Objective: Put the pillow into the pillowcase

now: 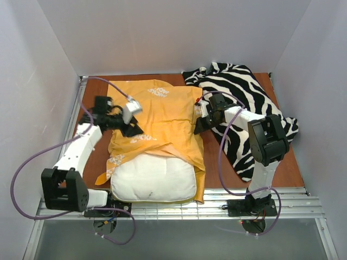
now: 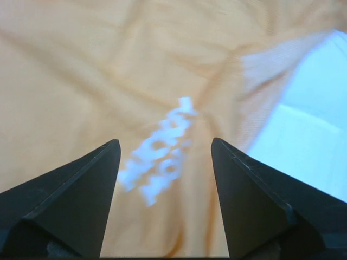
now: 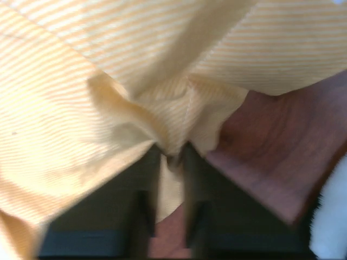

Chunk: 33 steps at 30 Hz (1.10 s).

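The pillowcase (image 1: 157, 116) hides most of the pillow (image 1: 154, 181), only its near end pokes out. The zebra cloth (image 1: 244, 92) lies right of it, partly behind an arm (image 1: 267, 142). The right gripper (image 3: 172, 154) pinches the pillowcase's right edge, and the left gripper (image 2: 165, 141) hangs open above it.

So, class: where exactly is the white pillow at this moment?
In the top view, the pillow lies at the near edge of the table, left of the zebra cloth, its far end covered by the pillowcase.
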Each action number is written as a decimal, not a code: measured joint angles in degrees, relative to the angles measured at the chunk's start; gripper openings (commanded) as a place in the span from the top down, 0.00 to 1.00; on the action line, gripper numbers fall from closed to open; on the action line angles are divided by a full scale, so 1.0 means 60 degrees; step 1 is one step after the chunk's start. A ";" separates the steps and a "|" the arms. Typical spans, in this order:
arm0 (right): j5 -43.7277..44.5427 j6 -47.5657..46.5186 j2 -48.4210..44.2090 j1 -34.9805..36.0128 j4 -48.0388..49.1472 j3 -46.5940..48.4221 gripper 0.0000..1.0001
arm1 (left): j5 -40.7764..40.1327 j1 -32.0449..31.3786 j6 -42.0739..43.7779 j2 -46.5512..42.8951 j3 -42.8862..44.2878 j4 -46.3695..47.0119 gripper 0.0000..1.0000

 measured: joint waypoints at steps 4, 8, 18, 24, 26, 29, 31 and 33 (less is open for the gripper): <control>-0.0889 -0.0022 0.0044 -0.0018 0.0211 -0.0018 0.99 | -0.0958 -0.3504 0.0590 -0.0998 -0.1851 0.0321 0.34; -0.1698 -0.0036 -0.0390 -0.0018 0.0404 -0.0525 0.99 | -0.2047 -0.6051 0.0648 -0.1191 -0.2765 0.1093 0.34; -0.2892 0.0164 -0.1781 -0.0029 0.0342 -0.1217 0.99 | -0.3592 -0.8732 0.0433 -0.0135 -0.3311 0.2830 0.35; -0.2878 0.0102 -0.1778 -0.0036 0.0058 -0.1453 0.99 | -0.3960 -0.9071 -0.0109 0.0208 -0.3468 0.3282 0.34; -0.2809 0.0055 -0.1778 -0.0036 0.0025 -0.1559 0.99 | -0.4007 -0.9089 -0.0120 -0.0535 -0.3825 0.3297 0.34; -0.2714 -0.0040 -0.1723 -0.0036 -0.0036 -0.1617 0.99 | -0.3967 -0.9220 -0.0095 -0.1872 -0.3949 0.2667 0.33; -0.2688 -0.0055 -0.1636 -0.0036 -0.0040 -0.1621 0.99 | -0.3821 -0.9286 -0.0058 -0.2390 -0.3767 0.2160 0.33; -0.2696 -0.0051 -0.1530 -0.0036 -0.0044 -0.1621 0.99 | -0.3617 -0.9395 0.0018 -0.2539 -0.3497 0.1687 0.33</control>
